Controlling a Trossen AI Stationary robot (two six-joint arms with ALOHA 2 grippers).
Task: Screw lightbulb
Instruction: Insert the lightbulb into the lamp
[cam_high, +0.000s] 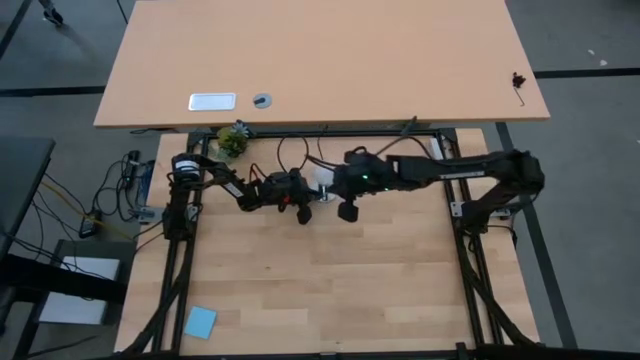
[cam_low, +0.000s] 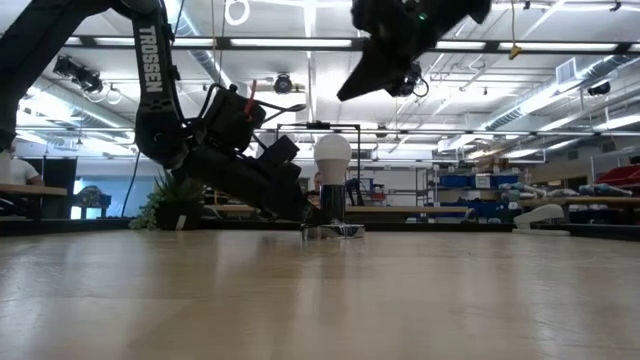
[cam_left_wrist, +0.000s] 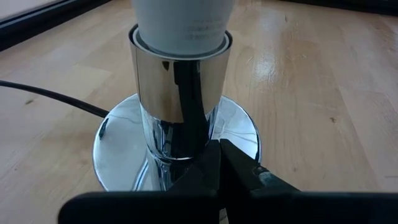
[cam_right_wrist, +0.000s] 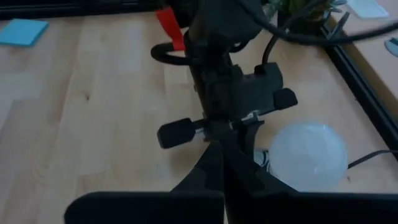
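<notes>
The white lightbulb (cam_low: 333, 155) stands upright, its base seated in a chrome socket cylinder (cam_left_wrist: 180, 93) on a round chrome disc (cam_left_wrist: 239, 134). It also shows in the high view (cam_high: 323, 186) and the right wrist view (cam_right_wrist: 308, 155). My left gripper (cam_low: 305, 226) is shut and low at the foot of the socket, on its left side in the high view (cam_high: 306, 207). My right gripper (cam_low: 350, 90) is shut and empty, well above the bulb and a little toward the table's right (cam_high: 347, 211). My left gripper has its shut fingertips (cam_left_wrist: 217, 152) down on the chrome disc right at the foot of the socket cylinder (cam_left_wrist: 186, 146). The fingers come slanting down from the table's left. The socket stands upright on the table with the bulb in it.
A black cord (cam_left_wrist: 50, 96) runs from the socket across the table. A blue sticky pad (cam_high: 200, 321) lies near the front left corner. A small plant (cam_high: 232, 140) stands at the far left edge, and a second tabletop (cam_high: 320, 60) lies beyond.
</notes>
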